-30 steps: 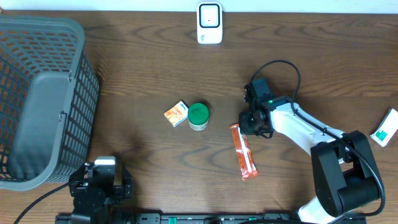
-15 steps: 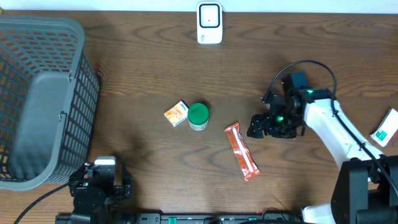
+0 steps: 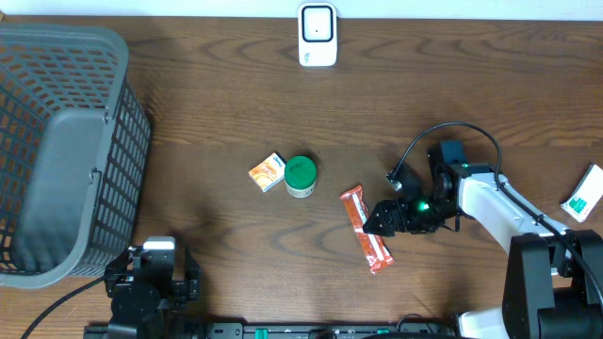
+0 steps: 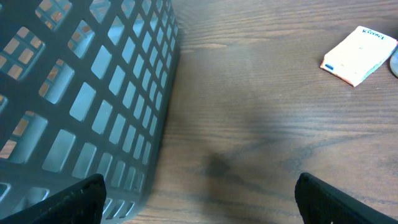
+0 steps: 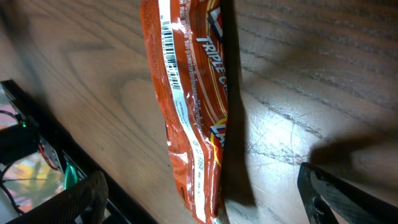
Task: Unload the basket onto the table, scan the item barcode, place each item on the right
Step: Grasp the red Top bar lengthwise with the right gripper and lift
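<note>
Only the right wrist view shows the barcode (image 5: 169, 46), printed along the left edge of the orange snack bar (image 5: 189, 112), which lies flat on the wood with its back up. From overhead the same bar (image 3: 365, 229) is a slim orange strip right of centre, near edge of the table, and its print is too small to read. The right gripper (image 3: 382, 221) sits just beside the bar's right side, fingers spread wide with nothing between them. The left gripper (image 4: 199, 208) is also spread and empty, raised at the near left, beside the grey basket (image 3: 57, 151). Its wrist view adds the basket's mesh wall up close and a small box (image 4: 359, 55) to the far right, which overhead shows next to a green-lidded tub (image 3: 301, 175).

A second ago the right gripper was pressed together at the bar's far end. It then swung off to the right, and now it is back alongside the bar, open. The bar is tilted slightly more than before.

The table (image 3: 188, 94) is dark brown wood grain. A white scanner (image 3: 317, 35) stands at its far edge, and a white packet (image 3: 584, 194) lies at the right edge.
</note>
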Controlling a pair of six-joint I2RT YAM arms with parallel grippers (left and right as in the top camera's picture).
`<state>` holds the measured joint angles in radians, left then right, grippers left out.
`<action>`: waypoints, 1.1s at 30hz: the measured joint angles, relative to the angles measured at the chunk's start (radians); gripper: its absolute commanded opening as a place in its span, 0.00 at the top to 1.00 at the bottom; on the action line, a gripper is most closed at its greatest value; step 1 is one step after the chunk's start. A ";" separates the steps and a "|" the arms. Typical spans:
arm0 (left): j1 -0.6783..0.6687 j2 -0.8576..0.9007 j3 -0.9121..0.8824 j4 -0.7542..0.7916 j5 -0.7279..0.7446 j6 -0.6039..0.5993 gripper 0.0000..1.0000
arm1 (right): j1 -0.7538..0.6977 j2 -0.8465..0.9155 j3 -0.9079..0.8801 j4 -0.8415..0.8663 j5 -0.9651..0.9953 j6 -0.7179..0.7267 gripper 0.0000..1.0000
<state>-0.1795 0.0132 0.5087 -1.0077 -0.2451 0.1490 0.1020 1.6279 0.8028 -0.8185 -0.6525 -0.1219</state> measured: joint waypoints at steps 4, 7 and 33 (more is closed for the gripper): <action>0.000 0.000 0.000 0.000 0.000 0.000 0.05 | 0.017 0.001 0.000 -0.002 -0.003 0.032 0.07; 0.000 0.000 0.000 0.000 0.000 0.000 0.05 | 0.068 0.012 0.000 0.000 0.006 0.064 0.11; 0.000 0.000 0.000 0.000 0.000 0.000 0.05 | 0.171 -0.090 0.007 0.137 0.012 0.150 0.99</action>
<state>-0.1795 0.0132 0.5087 -1.0073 -0.2451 0.1493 0.2733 1.5379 0.8101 -0.6815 -0.6403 0.0277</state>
